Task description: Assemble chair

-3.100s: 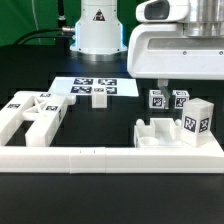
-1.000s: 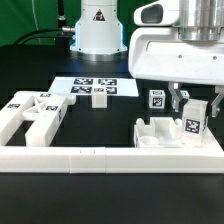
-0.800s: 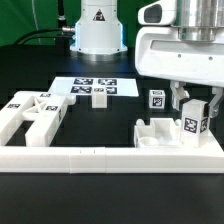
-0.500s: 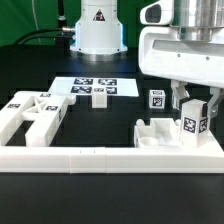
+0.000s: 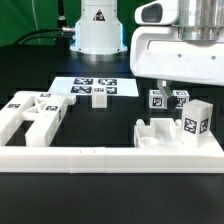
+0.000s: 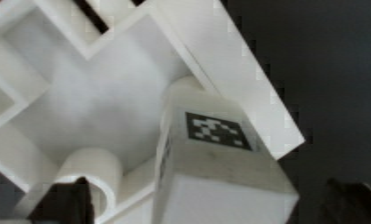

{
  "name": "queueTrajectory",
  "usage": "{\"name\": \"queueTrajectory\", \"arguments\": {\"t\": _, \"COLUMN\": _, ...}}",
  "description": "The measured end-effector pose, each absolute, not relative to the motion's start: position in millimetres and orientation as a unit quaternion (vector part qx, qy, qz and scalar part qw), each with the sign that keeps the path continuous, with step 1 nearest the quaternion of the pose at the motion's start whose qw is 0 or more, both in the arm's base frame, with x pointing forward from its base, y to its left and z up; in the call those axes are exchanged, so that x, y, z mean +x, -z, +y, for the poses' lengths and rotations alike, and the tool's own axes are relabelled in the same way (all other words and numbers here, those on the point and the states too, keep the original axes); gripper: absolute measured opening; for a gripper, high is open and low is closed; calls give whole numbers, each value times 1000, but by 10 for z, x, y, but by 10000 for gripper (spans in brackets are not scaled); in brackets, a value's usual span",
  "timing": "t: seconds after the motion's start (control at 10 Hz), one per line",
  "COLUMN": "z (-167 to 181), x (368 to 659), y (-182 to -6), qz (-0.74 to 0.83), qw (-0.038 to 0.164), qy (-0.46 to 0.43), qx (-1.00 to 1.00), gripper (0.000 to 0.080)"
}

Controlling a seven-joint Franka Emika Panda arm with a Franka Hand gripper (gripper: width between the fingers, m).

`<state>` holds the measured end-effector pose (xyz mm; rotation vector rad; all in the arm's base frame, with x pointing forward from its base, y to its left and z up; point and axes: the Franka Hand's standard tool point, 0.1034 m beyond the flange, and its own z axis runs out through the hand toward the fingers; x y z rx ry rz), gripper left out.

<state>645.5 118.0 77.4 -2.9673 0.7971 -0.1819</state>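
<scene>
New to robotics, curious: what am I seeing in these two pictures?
It is a white robot arm ending in a two-fingered claw. One picture comes from a camera off the arm, the other from a camera on the wrist. On the table lie white chair parts: an upright tagged post, a slotted piece next to it, two small blocks behind, larger parts at the exterior view's left. The flat tag sheet is the marker board. The claw is open, holding nothing.
</scene>
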Motion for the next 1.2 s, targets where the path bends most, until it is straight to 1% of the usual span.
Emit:
{"name": "queueTrajectory", "arguments": {"t": 0.2, "z": 1161, "x": 6455, "y": -769, "qz": 202, "qw": 29, "qy": 60, "qx": -977, "gripper": 647}}
{"name": "queueTrajectory", "arguments": {"t": 0.4, "z": 1153, "x": 6449, "y": -767, "qz": 200, "qw": 27, "qy": 57, "qx": -978, "gripper": 649}}
{"name": "queueTrajectory", "arguments": {"t": 0.5, "z": 1131, "x": 6400, "y": -753, "qz": 192, "qw": 23, "qy": 36, "qx": -981, "gripper": 649}}
{"name": "queueTrajectory", "arguments": {"t": 0.6, "z": 1068, "x": 6365, "y": -774, "qz": 191, "qw": 17, "qy": -15, "qx": -981, "gripper": 649}}
{"name": "queueTrajectory", "arguments": {"t": 0.7, "z": 1034, "x": 6409, "y": -793, "qz": 193, "qw": 13, "qy": -43, "qx": -980, "gripper": 649}}
{"name": "queueTrajectory", "arguments": {"t": 1.1, "z": 1049, "x": 6437, "y": -788, "qz": 167, "qw": 12, "qy": -40, "qx": -985, "gripper": 649}}
{"name": "queueTrajectory", "arguments": {"t": 1.2, "z": 1116, "x": 6470, "y": -796, "qz": 110, "qw": 14, "qy": -26, "qx": -994, "gripper": 649}}
